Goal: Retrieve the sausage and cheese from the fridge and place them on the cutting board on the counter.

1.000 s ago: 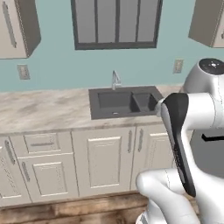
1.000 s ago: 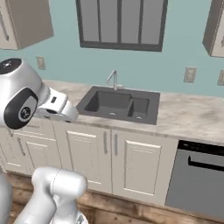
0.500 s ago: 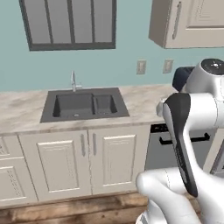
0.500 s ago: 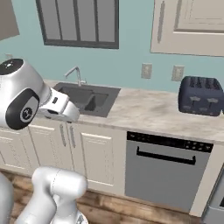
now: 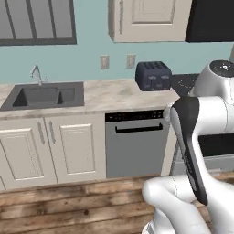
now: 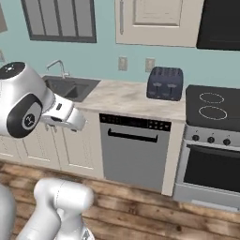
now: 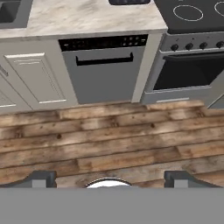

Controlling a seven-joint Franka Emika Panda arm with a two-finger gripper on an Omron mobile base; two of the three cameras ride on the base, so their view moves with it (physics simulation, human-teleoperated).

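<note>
The beige marbled counter (image 5: 114,93) (image 6: 123,97) (image 7: 87,17) runs over cream cabinets. Sausage, cheese, fridge and cutting board are out of view. In the hand view my gripper (image 7: 111,178) points down at the wooden floor in front of the cabinets. Its two dark fingertips (image 7: 43,177) stand wide apart, open, with nothing between them. My white arm fills the right of the left base view and the left of the right base view.
A dark sink (image 5: 43,96) (image 6: 70,86) is set in the counter at the left. A grey dishwasher (image 5: 135,141) (image 6: 133,150) (image 7: 103,70) sits to the right of it. A dark toaster (image 5: 153,75) (image 6: 165,83) stands by the black-topped stove (image 6: 213,136) (image 7: 192,43) on the right.
The whole picture has slid left, so the base has moved to the right. The sink went from centre to far left; dishwasher, toaster and stove came into view. The gripper stays open.
</note>
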